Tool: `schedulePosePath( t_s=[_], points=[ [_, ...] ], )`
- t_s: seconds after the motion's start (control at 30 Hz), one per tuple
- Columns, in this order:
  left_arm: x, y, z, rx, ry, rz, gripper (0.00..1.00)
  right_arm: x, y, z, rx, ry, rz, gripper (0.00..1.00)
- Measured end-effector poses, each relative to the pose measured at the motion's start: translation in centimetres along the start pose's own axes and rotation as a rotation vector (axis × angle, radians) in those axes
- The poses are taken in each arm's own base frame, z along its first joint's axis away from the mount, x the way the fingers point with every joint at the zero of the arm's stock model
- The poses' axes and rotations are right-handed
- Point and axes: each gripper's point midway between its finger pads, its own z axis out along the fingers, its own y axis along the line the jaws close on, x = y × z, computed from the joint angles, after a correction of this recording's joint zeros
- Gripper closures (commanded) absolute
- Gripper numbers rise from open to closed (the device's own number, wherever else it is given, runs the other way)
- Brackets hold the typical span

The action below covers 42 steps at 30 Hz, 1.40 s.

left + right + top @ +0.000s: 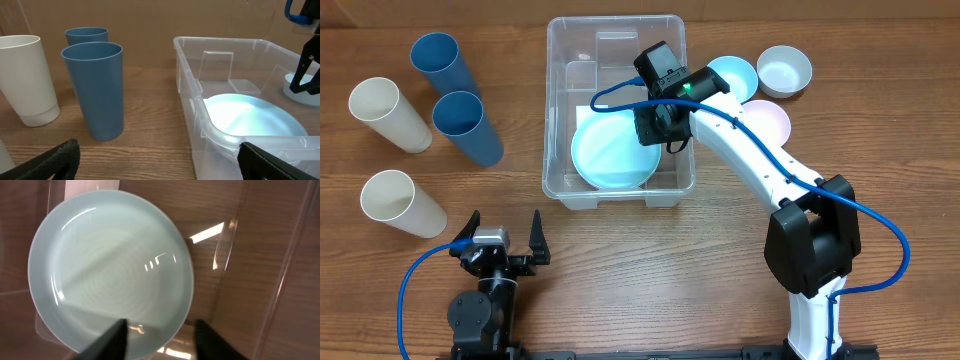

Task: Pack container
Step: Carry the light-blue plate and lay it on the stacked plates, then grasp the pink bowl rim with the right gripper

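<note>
The clear container [556, 100] stands at the table's middle back. A light blue plate [610, 155] lies flat in its near half. My right gripper [660, 132] hangs inside the container over the plate's right edge. In the right wrist view its open fingers [162, 340] straddle the rim of the plate [110, 265] and grip nothing, with the container wall [295, 255] to the right. My left gripper [505, 245] is open and empty near the front edge. The left wrist view shows its fingers [157, 160], the container [187, 75] and the plate [250, 117].
Two blue cups [442, 65] [465, 125] and two white cups [388, 112] [400, 200] stand left of the container. A light blue bowl [735, 75], a white bowl [785, 70] and a pink plate [767, 120] sit to its right.
</note>
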Motion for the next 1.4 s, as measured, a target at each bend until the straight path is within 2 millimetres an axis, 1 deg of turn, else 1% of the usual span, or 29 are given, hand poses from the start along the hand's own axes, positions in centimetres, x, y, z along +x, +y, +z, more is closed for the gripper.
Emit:
schedulePosePath(
  t_s=[0.13, 0.17, 0.23, 0.3, 0.33, 0.37, 0.4, 0.43, 0.5, 0.57, 0.6, 0.63, 0.7, 0.77, 0.8, 0.83, 0.87, 0.9, 0.93, 0.97, 1.0, 1.03, 1.07, 1.1, 1.13, 1.2, 1.27, 1.4],
  points=[
    [0.0, 0.0, 0.0, 0.0, 0.0, 0.0, 0.0, 0.5, -0.3, 0.0, 0.011, 0.022, -0.035, 0.15],
    [0.0, 0.0, 0.0, 0.0, 0.0, 0.0, 0.0, 0.6, -0.3, 0.0, 0.011, 0.023, -0.045, 0.12],
    [0.0, 0.0, 0.0, 0.0, 0.0, 0.0, 0.0, 0.9, -0.1, -0.1, 0.012, 0.036, -0.066, 0.09],
    [0.0, 0.0, 0.0, 0.0, 0.0, 0.0, 0.0, 1.0, 0.1, -1.1, 0.012, 0.053, -0.075, 0.08],
    [0.0, 0.0, 0.0, 0.0, 0.0, 0.0, 0.0, 0.5, 0.4, -2.1, 0.006, 0.048, -0.078, 0.08],
    [0.0, 0.0, 0.0, 0.0, 0.0, 0.0, 0.0, -0.5, 1.1, -3.7, -0.019, 0.021, -0.081, 0.08],
    [0.0, 0.0, 0.0, 0.0, 0.0, 0.0, 0.0, -2.0, 1.9, -5.7, -0.044, -0.026, -0.085, 0.08],
    [0.0, 0.0, 0.0, 0.0, 0.0, 0.0, 0.0, -3.4, 2.8, -8.1, -0.076, -0.083, -0.09, 0.09],
    [0.0, 0.0, 0.0, 0.0, 0.0, 0.0, 0.0, -4.9, 3.8, -11.7, -0.117, -0.15, -0.094, 0.09],
    [0.0, 0.0, 0.0, 0.0, 0.0, 0.0, 0.0, -5.8, 3.7, -14.1, -0.114, -0.2, -0.044, 0.08],
    [0.0, 0.0, 0.0, 0.0, 0.0, 0.0, 0.0, -6.0, 2.5, -14.8, -0.077, -0.212, 0.021, 0.07],
    [0.0, 0.0, 0.0, 0.0, 0.0, 0.0, 0.0, -6.1, 0.9, -15.0, -0.031, -0.214, 0.088, 0.06],
    [0.0, 0.0, 0.0, 0.0, 0.0, 0.0, 0.0, -6.2, -6.1, -15.2, 0.111, -0.202, 0.312, 0.05],
    [0.0, 0.0, 0.0, 0.0, 0.0, 0.0, 0.0, -6.3, -14.3, -15.7, 0.218, -0.216, 0.539, 0.05],
    [0.0, 0.0, 0.0, 0.0, 0.0, 0.0, 0.0, -6.0, -17.1, -15.7, 0.248, -0.212, 0.609, 0.05],
    [0.0, 0.0, 0.0, 0.0, 0.0, 0.0, 0.0, -5.2, -19.9, -15.3, 0.275, -0.192, 0.682, 0.05],
    [0.0, 0.0, 0.0, 0.0, 0.0, 0.0, 0.0, -3.9, -23.2, -14.4, 0.307, -0.154, 0.766, 0.05],
    [0.0, 0.0, 0.0, 0.0, 0.0, 0.0, 0.0, -3.0, -25.0, -13.3, 0.318, -0.128, 0.81, 0.05],
    [0.0, 0.0, 0.0, 0.0, 0.0, 0.0, 0.0, -2.0, -26.6, -11.6, 0.323, -0.096, 0.851, 0.06],
    [0.0, 0.0, 0.0, 0.0, 0.0, 0.0, 0.0, -0.2, -27.8, -8.8, 0.327, -0.036, 0.88, 0.08],
    [0.0, 0.0, 0.0, 0.0, 0.0, 0.0, 0.0, 0.5, -28.0, -7.6, 0.321, -0.013, 0.89, 0.09],
    [0.0, 0.0, 0.0, 0.0, 0.0, 0.0, 0.0, 1.6, -28.1, -5.7, 0.319, 0.021, 0.895, 0.09],
    [0.0, 0.0, 0.0, 0.0, 0.0, 0.0, 0.0, 2.1, -28.0, -5.1, 0.317, 0.035, 0.894, 0.09],
    [0.0, 0.0, 0.0, 0.0, 0.0, 0.0, 0.0, 3.1, -28.0, -2.5, 0.301, 0.052, 0.893, 0.11],
    [0.0, 0.0, 0.0, 0.0, 0.0, 0.0, 0.0, 3.6, -27.9, -1.7, 0.295, 0.063, 0.894, 0.13],
    [0.0, 0.0, 0.0, 0.0, 0.0, 0.0, 0.0, 4.6, -27.9, -0.1, 0.289, 0.073, 0.899, 0.21],
    [0.0, 0.0, 0.0, 0.0, 0.0, 0.0, 0.0, 5.6, -27.9, 1.0, 0.289, 0.09, 0.904, 0.33],
    [0.0, 0.0, 0.0, 0.0, 0.0, 0.0, 0.0, 6.8, -27.9, 2.7, 0.287, 0.097, 0.912, 0.67]
  ],
)
